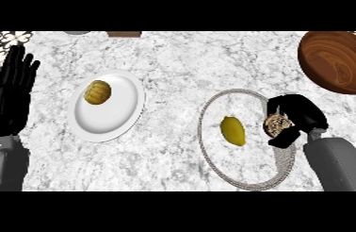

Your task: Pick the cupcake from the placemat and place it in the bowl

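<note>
Your left hand (17, 89) rests at the far-left edge of the white-and-grey marbled counter (173, 61), fingers straight and pointing to the far side, released and grasping nothing. Just right of it lies a round white plate (118, 120) carrying a ridged, golden-brown bread roll (98, 92) on its far half. A broad strip of bare marble separates the plate from the round pale placemat with a braided grey rim (208, 108). Near the placemat's middle lies a smooth yellow-green oval fruit (233, 130). At the placemat's right rim, your right hand (300, 114) is clenched around the cupcake (277, 124); only a patterned brown-and-cream patch of it shows between the black fingers, the rest being hidden. Whether the cupcake is touching the mat cannot be told. The dark, wood-grained round bowl (332, 61) sits at the far-right corner, cut by the view's right edge, apart from the hand, with open marble between them. Two small items at the far edge are too cropped to identify.
</note>
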Robot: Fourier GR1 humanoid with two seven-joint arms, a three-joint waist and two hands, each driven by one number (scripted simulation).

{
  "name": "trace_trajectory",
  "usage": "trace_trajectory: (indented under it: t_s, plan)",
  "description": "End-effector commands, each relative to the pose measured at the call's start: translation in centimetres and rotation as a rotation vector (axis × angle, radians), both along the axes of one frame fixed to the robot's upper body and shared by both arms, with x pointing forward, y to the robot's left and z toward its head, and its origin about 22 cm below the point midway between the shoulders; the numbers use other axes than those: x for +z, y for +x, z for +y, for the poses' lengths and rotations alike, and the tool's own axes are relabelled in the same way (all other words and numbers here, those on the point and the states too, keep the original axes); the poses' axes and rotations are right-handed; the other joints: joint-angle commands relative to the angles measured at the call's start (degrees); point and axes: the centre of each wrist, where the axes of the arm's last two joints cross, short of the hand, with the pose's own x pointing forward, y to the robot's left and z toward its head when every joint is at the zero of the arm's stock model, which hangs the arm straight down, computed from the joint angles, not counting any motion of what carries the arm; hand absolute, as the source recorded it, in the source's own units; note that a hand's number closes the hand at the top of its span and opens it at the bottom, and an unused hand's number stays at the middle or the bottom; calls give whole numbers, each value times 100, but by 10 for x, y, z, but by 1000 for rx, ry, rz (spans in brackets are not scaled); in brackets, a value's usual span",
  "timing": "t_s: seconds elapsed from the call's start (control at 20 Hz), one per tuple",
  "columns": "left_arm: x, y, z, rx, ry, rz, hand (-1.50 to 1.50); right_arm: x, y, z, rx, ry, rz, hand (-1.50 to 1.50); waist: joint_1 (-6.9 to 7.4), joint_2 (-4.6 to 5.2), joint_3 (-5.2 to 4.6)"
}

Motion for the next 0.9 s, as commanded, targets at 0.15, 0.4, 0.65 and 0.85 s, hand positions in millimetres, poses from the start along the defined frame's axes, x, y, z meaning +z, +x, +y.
trace_trajectory:
  t_s: [0.15, 0.4, 0.65, 0.85]
  plan:
    - [-1, -6, 8, 44, -6, -1, 0, 67, -49, -193, -251, -150, 24, 150, -370, 144, 89]
    - [2, -4, 5, 24, -9, -16, 0, 125, -82, -265, -328, -152, -51, 150, -189, 170, 112]
    - [-2, -3, 0, 8, -20, -9, 0, 173, -115, -308, -390, -158, -206, 150, -81, 152, 113]
    - [5, 0, -4, -14, -9, -17, 0, 195, -133, -326, -333, -73, -291, 150, -16, 117, 120]
